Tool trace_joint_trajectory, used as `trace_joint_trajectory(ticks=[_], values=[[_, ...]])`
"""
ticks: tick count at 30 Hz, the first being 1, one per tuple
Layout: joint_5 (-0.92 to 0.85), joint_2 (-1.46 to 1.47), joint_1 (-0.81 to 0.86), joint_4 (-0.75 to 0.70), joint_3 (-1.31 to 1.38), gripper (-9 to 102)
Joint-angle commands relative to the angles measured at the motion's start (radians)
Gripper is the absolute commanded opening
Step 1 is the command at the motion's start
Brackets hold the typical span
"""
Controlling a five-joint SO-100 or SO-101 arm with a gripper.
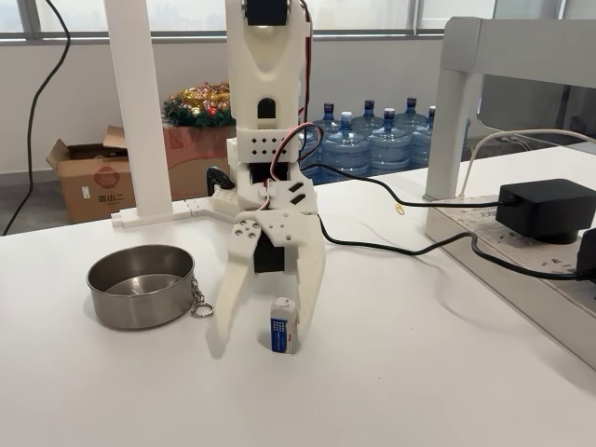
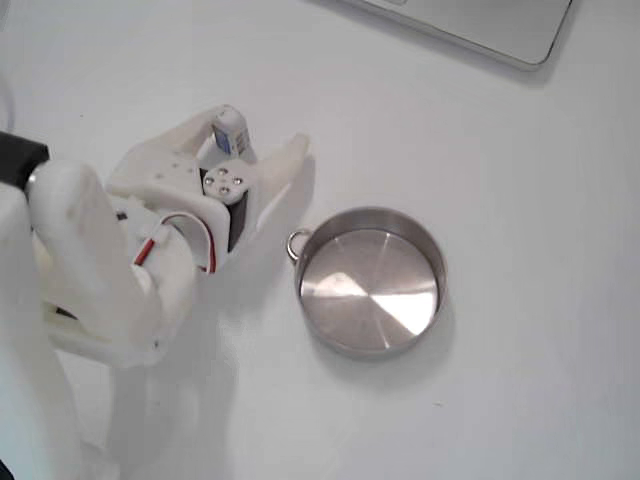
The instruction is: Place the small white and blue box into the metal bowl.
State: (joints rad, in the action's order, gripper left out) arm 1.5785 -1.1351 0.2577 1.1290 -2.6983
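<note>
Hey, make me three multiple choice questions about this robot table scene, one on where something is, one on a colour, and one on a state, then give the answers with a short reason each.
1. Where does the small box stand?
A. inside the bowl
B. on the table between the gripper fingers
C. on the power adapter

2. What colour is the box's printed face?
A. red
B. green
C. blue

3. What is the state of the metal bowl?
A. empty
B. holding the box
C. overturned

Answers:
1. B, the fingers straddle the box in both fixed views.
2. C, a blue face on a white box.
3. A, its bare steel floor shows from above.
</note>
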Motion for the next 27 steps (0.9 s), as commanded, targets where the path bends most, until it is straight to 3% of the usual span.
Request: trace_joint_trajectory(ticks=[1, 7, 19, 27], values=[[0.008, 0.0, -0.005, 0.014, 0.006, 28], [-0.003, 0.0, 0.003, 0.014, 0.005, 14], [-0.005, 0.0, 0.006, 0.014, 0.003, -1], [-0.003, -0.008, 0.008, 0.015, 0.002, -3]])
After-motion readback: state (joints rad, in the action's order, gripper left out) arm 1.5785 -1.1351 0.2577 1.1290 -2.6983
